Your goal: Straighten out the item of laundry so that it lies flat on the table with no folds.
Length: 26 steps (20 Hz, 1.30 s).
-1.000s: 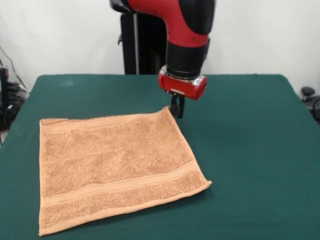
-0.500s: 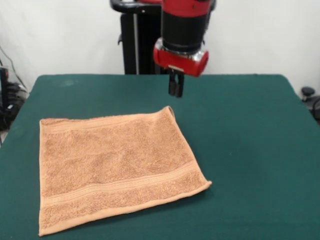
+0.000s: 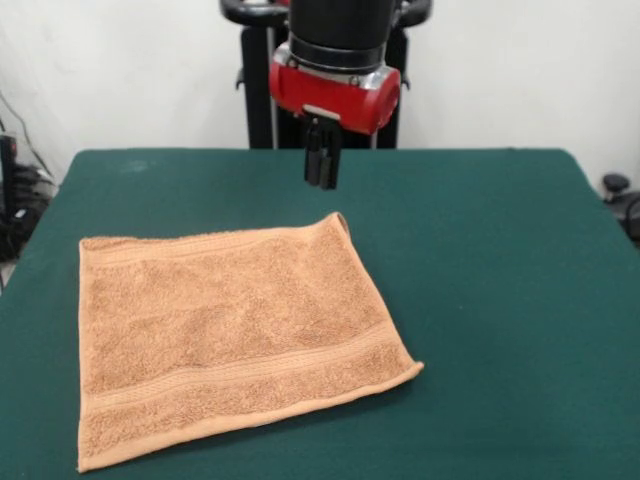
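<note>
The item of laundry, an orange-tan terry towel with woven band stripes, lies spread out on the dark green table, left of centre. Its far right corner curls up slightly. My gripper hangs in the air above and behind that corner, clear of the cloth. Its two black fingers are pressed together with nothing between them.
A black pedestal column rises behind the table's far edge. Cables and dark equipment sit off the left side, and a small black object sits off the right edge.
The gripper has risen from the towel's far right corner and shifted left. The towel stays spread where it was.
</note>
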Available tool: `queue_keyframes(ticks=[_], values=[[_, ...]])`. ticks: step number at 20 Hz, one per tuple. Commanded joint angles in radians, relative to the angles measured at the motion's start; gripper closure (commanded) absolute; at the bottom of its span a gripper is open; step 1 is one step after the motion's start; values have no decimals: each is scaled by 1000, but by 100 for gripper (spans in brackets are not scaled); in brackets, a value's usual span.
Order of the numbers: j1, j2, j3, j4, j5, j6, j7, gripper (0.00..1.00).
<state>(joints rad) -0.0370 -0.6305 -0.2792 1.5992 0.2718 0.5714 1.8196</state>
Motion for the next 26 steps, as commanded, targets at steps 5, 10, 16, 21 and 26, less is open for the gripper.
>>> queue_keyframes(ticks=[5,10,16,21,26], values=[[29,230,36,-226,-24,16,189,100],[23,334,46,-281,-16,-82,201,100],[-2,413,67,-349,-9,-122,177,100],[-30,434,77,-383,-11,-108,143,100],[-41,497,83,-415,-13,-157,143,100]])
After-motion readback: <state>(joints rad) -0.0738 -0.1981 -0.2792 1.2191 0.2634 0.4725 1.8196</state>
